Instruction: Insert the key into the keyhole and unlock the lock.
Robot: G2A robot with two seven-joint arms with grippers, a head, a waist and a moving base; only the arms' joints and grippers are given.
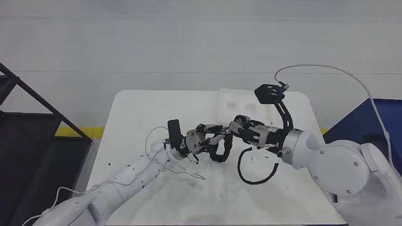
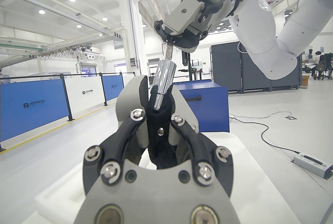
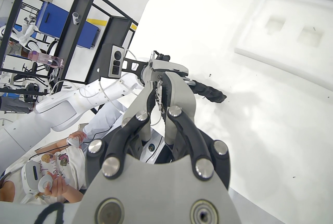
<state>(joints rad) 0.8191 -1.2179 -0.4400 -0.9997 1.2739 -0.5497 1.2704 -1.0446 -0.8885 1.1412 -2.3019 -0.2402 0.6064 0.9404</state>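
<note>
The left end effector (image 2: pixel 160 98) is clenched around the lower, narrower end of a shiny chrome cylinder lock (image 2: pixel 164 79). Its black rubber pads (image 2: pixel 152 110) press in on both sides. The lock stands nearly upright with a slight lean, held clear above the white matte counter (image 1: pixel 157 113). Its body is smooth, mirror-bright and stepped, with the wider barrel on top.

Directly above the lock, the right end effector (image 2: pixel 173 38) is pinched shut on the head of a slim grey metal key (image 2: pixel 169 51). The flat, narrow blade points down along the lock's axis. The blade tip meets the lock's top face, but whether it has entered the keyhole cannot be told.

I judge this to be the insertion step, with blade and barrel roughly lined up and the turn not yet begun. The next move likely calls for a straight push down the lock's axis while the left grip holds firm, then a twist of the key. Polished chrome against rubber may slip or spin under that twist. A small tilt error could jam the thin blade at the mouth.

Beyond the lock, on its far side from the robot, a white foam tray with two square recesses (image 3: pixel 253 27) lies flat on the counter. It looks soft-edged and lightly grained.
</note>
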